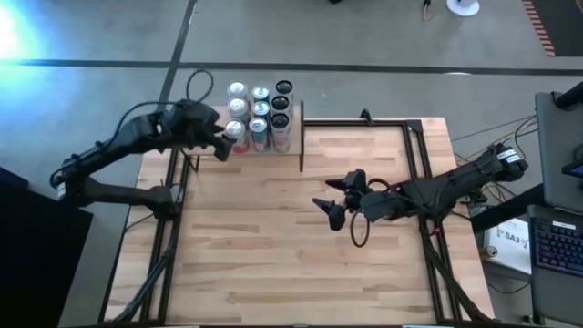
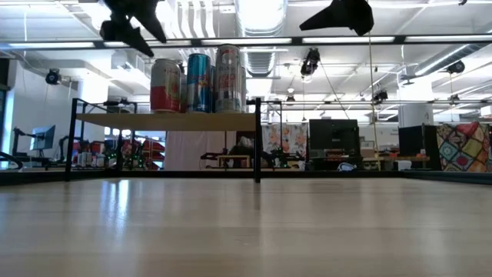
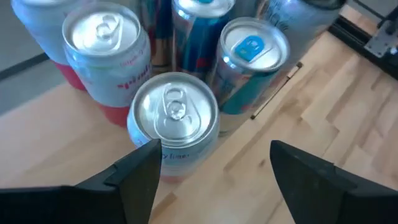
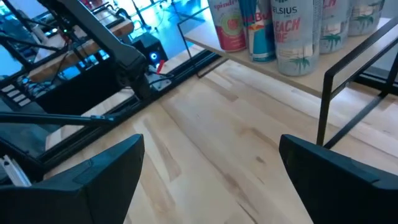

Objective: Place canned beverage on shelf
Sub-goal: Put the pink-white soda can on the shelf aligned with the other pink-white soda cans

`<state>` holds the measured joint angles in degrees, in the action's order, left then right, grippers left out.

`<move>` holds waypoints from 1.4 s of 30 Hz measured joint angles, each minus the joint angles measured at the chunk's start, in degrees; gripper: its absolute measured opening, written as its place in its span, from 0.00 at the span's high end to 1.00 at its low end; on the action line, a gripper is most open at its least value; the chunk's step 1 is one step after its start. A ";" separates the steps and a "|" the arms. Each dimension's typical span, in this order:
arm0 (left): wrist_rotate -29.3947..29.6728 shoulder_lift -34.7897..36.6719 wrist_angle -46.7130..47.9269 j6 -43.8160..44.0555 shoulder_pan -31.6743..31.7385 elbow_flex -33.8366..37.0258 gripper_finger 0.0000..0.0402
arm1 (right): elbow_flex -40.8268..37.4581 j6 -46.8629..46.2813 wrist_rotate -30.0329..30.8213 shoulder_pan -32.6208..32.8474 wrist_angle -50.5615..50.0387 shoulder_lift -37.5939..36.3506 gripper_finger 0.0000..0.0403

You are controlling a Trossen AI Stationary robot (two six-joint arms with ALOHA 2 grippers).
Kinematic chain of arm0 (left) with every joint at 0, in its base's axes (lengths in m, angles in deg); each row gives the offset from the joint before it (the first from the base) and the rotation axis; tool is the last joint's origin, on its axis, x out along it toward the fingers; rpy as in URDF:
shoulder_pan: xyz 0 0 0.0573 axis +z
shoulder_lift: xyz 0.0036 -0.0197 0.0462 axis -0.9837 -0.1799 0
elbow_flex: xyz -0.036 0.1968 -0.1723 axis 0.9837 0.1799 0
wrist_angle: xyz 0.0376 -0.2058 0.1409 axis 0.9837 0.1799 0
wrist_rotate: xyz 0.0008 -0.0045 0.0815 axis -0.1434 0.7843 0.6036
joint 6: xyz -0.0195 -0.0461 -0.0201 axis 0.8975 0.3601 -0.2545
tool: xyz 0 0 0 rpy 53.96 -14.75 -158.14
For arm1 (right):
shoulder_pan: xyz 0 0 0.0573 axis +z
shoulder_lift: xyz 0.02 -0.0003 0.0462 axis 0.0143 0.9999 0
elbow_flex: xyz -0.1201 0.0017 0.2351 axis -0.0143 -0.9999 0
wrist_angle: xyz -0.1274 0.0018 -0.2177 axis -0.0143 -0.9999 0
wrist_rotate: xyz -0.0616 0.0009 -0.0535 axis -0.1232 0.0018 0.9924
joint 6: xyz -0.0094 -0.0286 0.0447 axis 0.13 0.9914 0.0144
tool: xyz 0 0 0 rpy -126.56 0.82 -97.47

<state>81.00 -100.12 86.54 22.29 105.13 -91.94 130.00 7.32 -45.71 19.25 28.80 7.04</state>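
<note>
Several canned beverages (image 1: 260, 114) stand upright in a cluster on the shelf (image 2: 165, 121), a light-wood board with thin dark end panels (image 1: 301, 137) at the table's far left. My left gripper (image 1: 221, 146) hovers open at the near left of the cluster, above the can tops, as the low view shows (image 2: 134, 27). In the left wrist view the nearest can (image 3: 174, 118), silver-topped with a white and red side, stands just beyond the fingers. My right gripper (image 1: 330, 196) hangs open over the middle of the table, clear of everything.
The dark end panel of the shelf (image 4: 323, 106) stands between my right gripper and the cans (image 4: 292, 37). Black frame rails (image 1: 414, 150) run along the table's far and side edges. Bare butcher-block tabletop (image 1: 273, 255) stretches toward the near edge.
</note>
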 joint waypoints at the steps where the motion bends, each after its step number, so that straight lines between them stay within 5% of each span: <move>1: 0.43 0.30 -1.48 0.53 -0.08 1.59 0.34 | 0.00 0.00 -0.06 0.00 0.03 0.03 0.10; 7: 7.77 3.42 -6.24 1.38 -0.06 5.93 0.30 | 0.00 -2.02 -0.07 0.11 -0.45 0.88 0.10; 21: 7.05 4.29 -16.93 0.79 -0.30 14.34 0.14 | 0.00 -3.54 -0.09 -0.17 -0.57 2.93 0.10; 28: 12.22 4.29 -18.42 0.29 -0.30 15.45 0.17 | 0.00 -3.93 -0.07 -0.98 -0.66 2.91 0.10; 42: 9.33 -0.52 -19.63 -0.83 -0.26 15.85 0.24 | -0.02 -3.98 -0.10 -1.99 -0.84 2.91 0.10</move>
<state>90.33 -100.64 66.91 21.45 104.87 -76.09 129.98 3.34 -45.82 17.27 27.96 9.95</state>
